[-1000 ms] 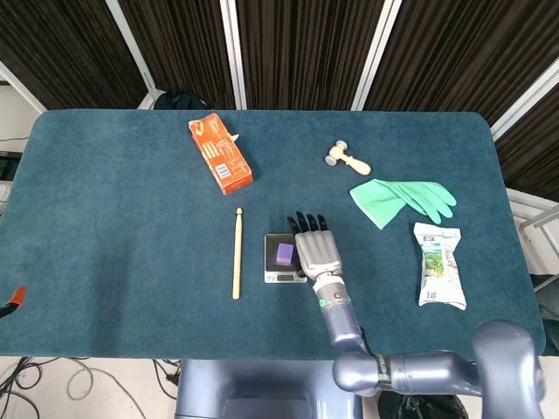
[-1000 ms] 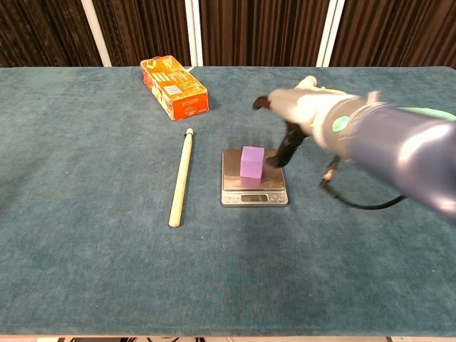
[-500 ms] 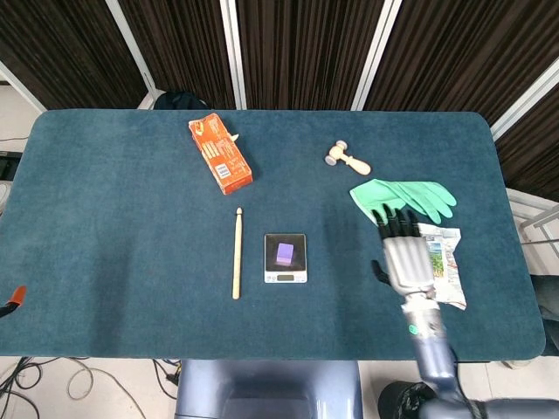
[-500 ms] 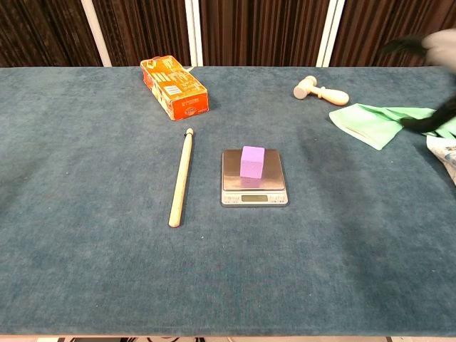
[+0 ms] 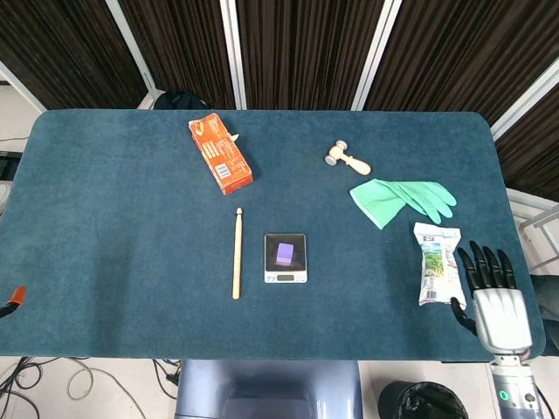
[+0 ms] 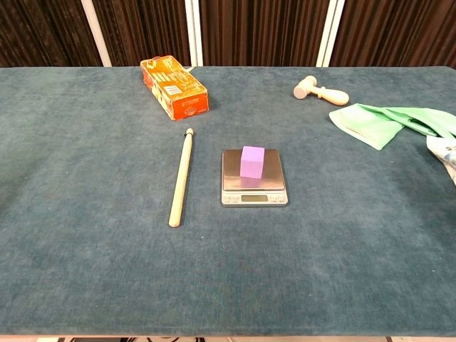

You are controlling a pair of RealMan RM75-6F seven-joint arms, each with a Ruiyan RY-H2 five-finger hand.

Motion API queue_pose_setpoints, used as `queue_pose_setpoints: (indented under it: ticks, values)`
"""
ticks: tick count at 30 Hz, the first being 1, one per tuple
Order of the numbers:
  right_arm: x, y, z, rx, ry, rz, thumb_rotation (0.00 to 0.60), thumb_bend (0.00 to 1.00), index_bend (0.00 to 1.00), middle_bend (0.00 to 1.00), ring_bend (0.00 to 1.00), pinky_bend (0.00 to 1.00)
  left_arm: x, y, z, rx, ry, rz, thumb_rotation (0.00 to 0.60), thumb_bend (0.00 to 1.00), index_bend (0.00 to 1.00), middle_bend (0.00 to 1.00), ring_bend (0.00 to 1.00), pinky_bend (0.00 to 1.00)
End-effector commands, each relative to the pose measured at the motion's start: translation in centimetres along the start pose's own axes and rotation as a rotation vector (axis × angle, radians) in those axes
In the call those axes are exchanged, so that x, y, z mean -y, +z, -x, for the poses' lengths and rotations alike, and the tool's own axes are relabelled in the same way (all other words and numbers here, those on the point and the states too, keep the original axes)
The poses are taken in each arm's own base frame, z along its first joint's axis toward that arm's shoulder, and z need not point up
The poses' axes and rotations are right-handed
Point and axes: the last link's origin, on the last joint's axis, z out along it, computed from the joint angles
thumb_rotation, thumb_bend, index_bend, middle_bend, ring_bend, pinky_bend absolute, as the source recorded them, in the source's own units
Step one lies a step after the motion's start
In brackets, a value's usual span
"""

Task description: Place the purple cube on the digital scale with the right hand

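The purple cube sits upright on the plate of the small silver digital scale, near the middle of the table's front half. My right hand hovers at the table's front right corner, far from the scale. Its fingers are spread and hold nothing. The chest view does not show it. My left hand just appears at the left edge of the head view.
A wooden drumstick lies left of the scale. An orange box is at the back left. A small wooden mallet, green gloves and a snack packet lie to the right.
My right hand has drawn away from beside the scale, rightwards and towards the front right corner, leaving the chest view. The cube stays on the scale.
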Motion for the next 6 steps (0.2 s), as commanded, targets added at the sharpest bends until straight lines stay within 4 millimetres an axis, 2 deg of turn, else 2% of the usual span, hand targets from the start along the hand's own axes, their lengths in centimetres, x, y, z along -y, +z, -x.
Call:
queue_pose_setpoints:
  ticks: [1,6]
  values:
    - [-1.25,-0.41,0.19,0.006,-0.020,0.020,0.600,0.41,0.00,0.00,0.00,0.00,-0.06,0.02,0.04,0.000,0.001,0.002,0.600,0.25,0.09,0.00,0.00,0.00]
    - [-2.03,0.07,-0.03,-0.019,-0.038,0.038,0.600,0.41,0.00,0.00,0.00,0.00,-0.31,-0.02,0.23,0.003,0.008,0.012,0.600,0.25,0.09,0.00,0.00,0.00]
